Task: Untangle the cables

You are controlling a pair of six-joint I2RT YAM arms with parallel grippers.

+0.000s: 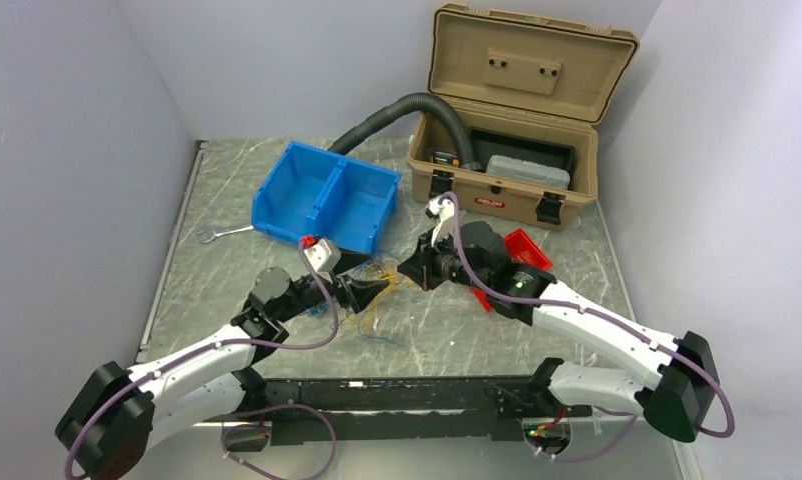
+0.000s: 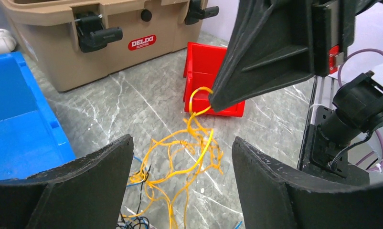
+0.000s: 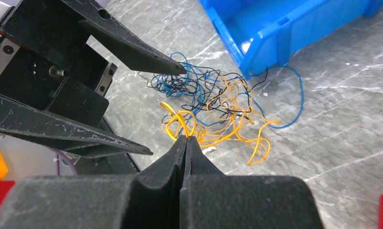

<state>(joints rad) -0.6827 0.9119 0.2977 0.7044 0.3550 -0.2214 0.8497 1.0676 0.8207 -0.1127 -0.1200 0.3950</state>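
The cables [image 1: 379,296] lie in a loose tangle of yellow, blue and black wires on the marble table between the two grippers. My right gripper [image 3: 186,138] is shut on a loop of yellow wire and holds it up from the pile; it also shows in the left wrist view [image 2: 211,101] and the top view [image 1: 409,268]. My left gripper [image 2: 181,140] is open, its fingers wide apart on either side of the yellow wires [image 2: 185,157], gripping nothing. It also shows open in the right wrist view [image 3: 167,111]. Blue and black wires [image 3: 194,83] lie beyond the yellow ones.
A blue two-compartment bin [image 1: 327,195] stands just behind the tangle. A tan toolbox [image 1: 507,175] with its lid open stands at the back right, with a black corrugated hose [image 1: 397,108] leading into it. A small red bin [image 2: 206,76] lies by the right arm. A wrench [image 1: 222,233] lies at the left.
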